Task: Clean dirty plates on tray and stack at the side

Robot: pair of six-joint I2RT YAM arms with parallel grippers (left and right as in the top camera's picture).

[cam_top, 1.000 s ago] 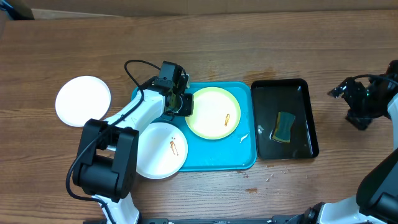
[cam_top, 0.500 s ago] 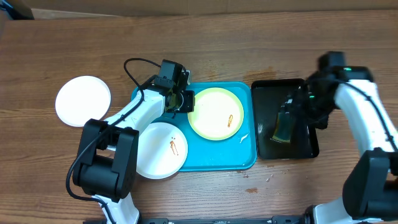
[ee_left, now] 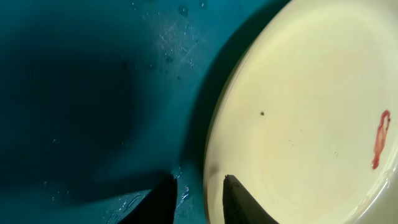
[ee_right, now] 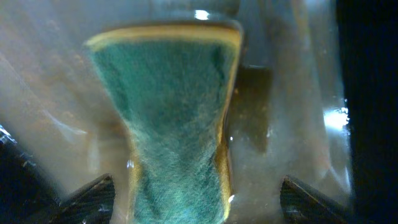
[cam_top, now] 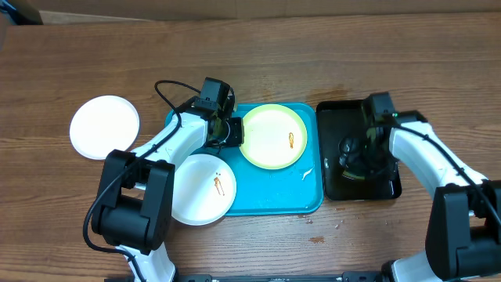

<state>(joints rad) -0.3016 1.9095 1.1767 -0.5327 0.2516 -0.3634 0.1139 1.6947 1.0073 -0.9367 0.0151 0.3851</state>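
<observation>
**L gripper at yellow-green plate rim, R gripper over sponge**

L gripper (ee_left: 199, 200): fingers narrow, astride rim of yellow-green plate (cam_top: 274, 137); can't tell if pinching. That plate lies flat in upper part of tray (cam_top: 266, 200), 1 orange smear right of centre. 2nd plate, white (cam_top: 200, 188), w/ orange smear, overhangs tray's lower-left corner, partly under L arm. 3rd plate, white (cam_top: 104, 127), on table (cam_top: 313, 55) well left of tray. R gripper (ee_right: 199, 196): fingers wide, 1 each side of green sponge (ee_right: 174, 112), not touching it; sponge sits in wet black tray (cam_top: 387, 110) just right of tray.
</observation>
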